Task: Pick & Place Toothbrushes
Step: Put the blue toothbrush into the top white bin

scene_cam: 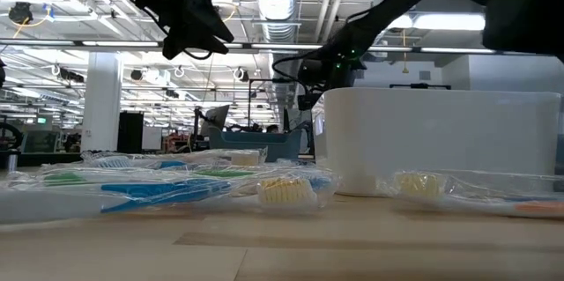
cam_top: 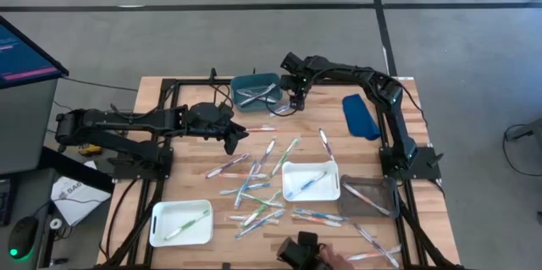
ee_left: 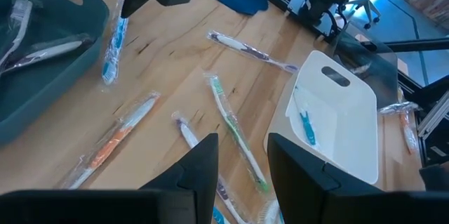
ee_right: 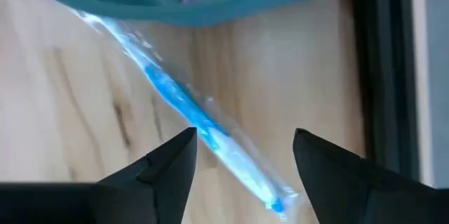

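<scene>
**Over the blue toothbrush beside the teal bin**

Beside the teal bin [cam_top: 255,90] at the far edge of the wooden table [cam_top: 157,107], the right gripper [cam_top: 295,99] hangs over a wrapped blue toothbrush [ee_right: 200,120]. That brush lies flat on the wood just outside the bin's wall, slanting between the two spread fingers [ee_right: 163,166], which stand apart on either side of it and do not touch it. The bin already holds a few toothbrushes.

Near the table's middle, the left gripper [cam_top: 233,139] hovers with its fingers [ee_left: 196,168] parted and nothing between them. Below it lie a green toothbrush [ee_left: 235,131] and an orange-handled toothbrush [ee_left: 116,137], both flat on the wood.

Most of the loose toothbrushes [cam_top: 254,194] are scattered across the centre of the table. A white tray [cam_top: 311,180] to their right holds a blue-handled one, and a second white tray [cam_top: 180,223] at the near left corner holds a green one. A clear grey tray [cam_top: 369,196] sits right of the first white tray with a brush inside, and a blue lid [cam_top: 361,116] lies near the right arm.
</scene>
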